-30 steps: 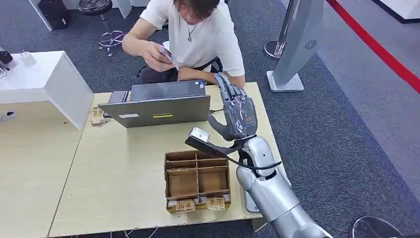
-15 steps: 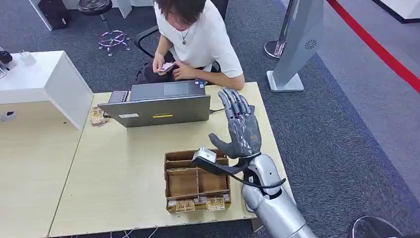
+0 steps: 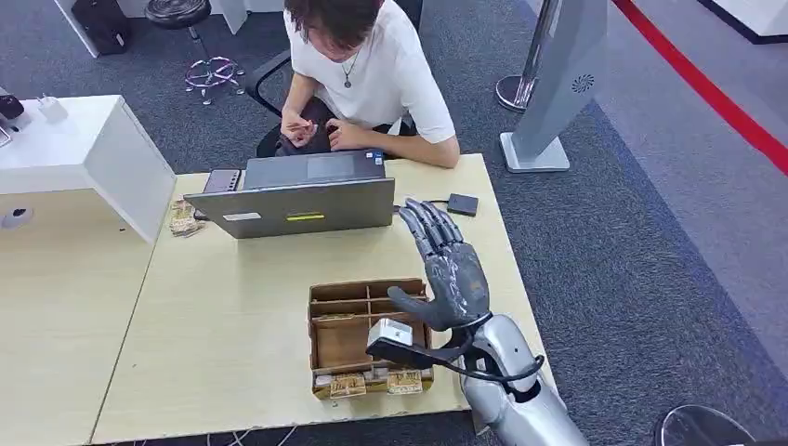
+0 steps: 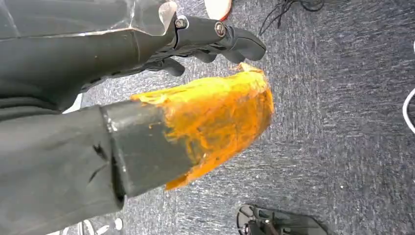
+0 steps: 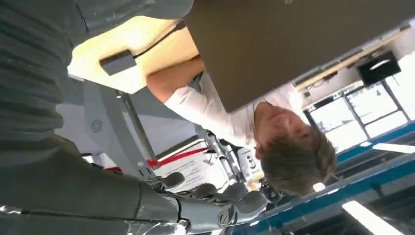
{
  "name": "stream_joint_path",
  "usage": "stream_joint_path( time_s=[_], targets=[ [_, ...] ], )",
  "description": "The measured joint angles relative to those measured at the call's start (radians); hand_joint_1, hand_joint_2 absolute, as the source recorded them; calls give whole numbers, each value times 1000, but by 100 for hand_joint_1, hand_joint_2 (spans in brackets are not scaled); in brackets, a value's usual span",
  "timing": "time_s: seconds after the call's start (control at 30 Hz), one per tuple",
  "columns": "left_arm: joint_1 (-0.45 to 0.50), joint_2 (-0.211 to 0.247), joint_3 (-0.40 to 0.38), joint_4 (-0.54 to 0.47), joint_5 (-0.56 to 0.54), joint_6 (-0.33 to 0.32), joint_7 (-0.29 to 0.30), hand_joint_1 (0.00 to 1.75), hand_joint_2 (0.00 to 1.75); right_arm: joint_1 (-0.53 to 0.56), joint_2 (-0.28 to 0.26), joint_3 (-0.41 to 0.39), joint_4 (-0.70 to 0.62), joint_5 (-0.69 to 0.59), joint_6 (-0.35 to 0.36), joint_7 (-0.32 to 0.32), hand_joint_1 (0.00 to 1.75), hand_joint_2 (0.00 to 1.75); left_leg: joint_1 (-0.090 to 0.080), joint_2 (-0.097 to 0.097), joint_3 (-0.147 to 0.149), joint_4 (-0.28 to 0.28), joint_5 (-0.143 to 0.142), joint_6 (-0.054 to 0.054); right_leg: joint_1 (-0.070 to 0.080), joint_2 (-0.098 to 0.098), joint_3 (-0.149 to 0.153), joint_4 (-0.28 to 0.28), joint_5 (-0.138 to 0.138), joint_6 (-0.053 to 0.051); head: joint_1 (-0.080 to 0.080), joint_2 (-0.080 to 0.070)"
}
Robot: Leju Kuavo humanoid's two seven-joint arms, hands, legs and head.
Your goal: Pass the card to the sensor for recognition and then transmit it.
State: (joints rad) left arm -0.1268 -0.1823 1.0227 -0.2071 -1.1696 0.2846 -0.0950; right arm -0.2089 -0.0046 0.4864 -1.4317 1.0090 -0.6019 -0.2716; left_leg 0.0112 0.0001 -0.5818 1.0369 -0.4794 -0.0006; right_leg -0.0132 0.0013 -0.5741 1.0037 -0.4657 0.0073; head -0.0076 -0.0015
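Observation:
My right hand (image 3: 450, 267) hovers with fingers spread and nothing in it, over the table just right of the wooden box (image 3: 321, 327). In the right wrist view its fingers (image 5: 215, 201) stretch below a person's head. The sensor (image 3: 462, 203), a small dark box on a cable, lies on the table beyond the hand, and the right wrist view shows the sensor (image 5: 117, 61) too. A seated person (image 3: 376, 70) behind the laptop holds a small card (image 3: 300, 125) in one hand. My left hand (image 4: 195, 73) hangs over the carpet, empty, its thumb wrapped in orange tape.
An open grey laptop (image 3: 297, 200) stands across the far side of the table. The wooden box has several compartments, with small card packs (image 3: 348, 386) along its front. A white counter (image 3: 102, 149) is at the left, a grey kiosk stand (image 3: 548, 84) at the right.
My right hand has drawn back from beside the laptop toward me and now sits next to the wooden box. The person has lowered the card behind the laptop.

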Motion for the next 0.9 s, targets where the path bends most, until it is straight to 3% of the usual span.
stream_joint_path(
  time_s=[0.53, 0.9],
  targets=[
    [-2, 0, 0, 0, 0, 0, -11, 0, 0, 14, -82, 35, 14, 13, 103, -36, 0, 175, 0, 0, 0, 0, 0, 0, 0, 0, 0, 0, 0, 0, 0, 0],
    [-5, 0, 0, 0, 1, -1, -19, 0, 0, -9, -125, 63, 47, 57, 156, -9, 0, 175, 0, 0, 0, 0, 0, 0, 0, 0, 0, 0, 0, 0, 0, 0]
  ],
)
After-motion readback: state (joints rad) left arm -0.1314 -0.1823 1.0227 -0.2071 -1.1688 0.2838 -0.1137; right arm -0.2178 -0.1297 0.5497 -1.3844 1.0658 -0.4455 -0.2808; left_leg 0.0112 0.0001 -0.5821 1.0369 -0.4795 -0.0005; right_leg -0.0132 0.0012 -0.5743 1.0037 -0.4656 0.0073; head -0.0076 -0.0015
